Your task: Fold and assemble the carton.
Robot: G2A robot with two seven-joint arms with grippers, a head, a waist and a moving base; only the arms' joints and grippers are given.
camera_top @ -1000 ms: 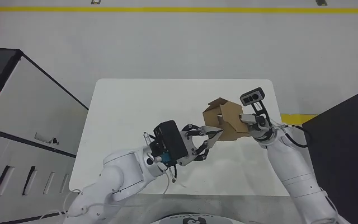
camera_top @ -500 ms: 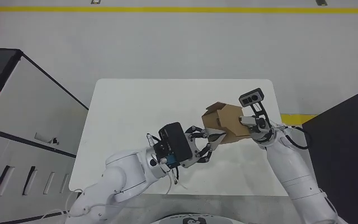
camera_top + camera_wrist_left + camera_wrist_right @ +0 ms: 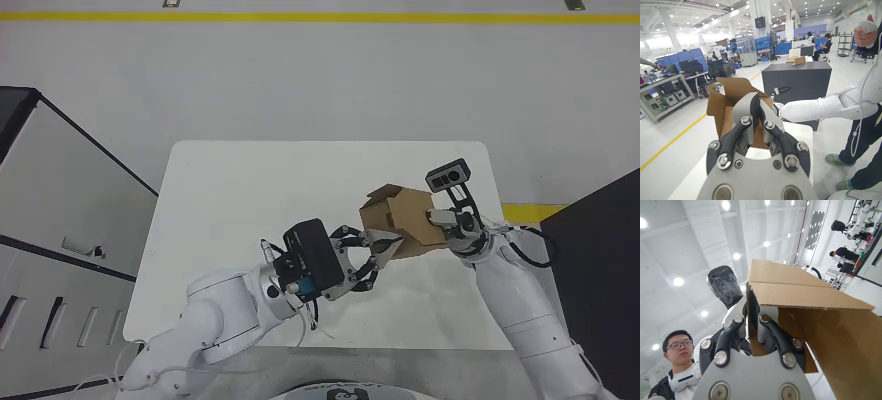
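Opening-out step: left claw and right claw each clamped on a carton panel; next, likely freeing one to fold flaps.

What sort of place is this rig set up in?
Most likely a factory-style robotics lab or workshop hall: a yellow floor line past the white table, racks of blue bins, and metal workbenches with equipment.

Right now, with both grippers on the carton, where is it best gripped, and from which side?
Pinch a thin wall edge, coming edge-on from an open end. The carton looks too broad to span, but its flat walls suit a narrow pinch, as the left gripper and right gripper show.
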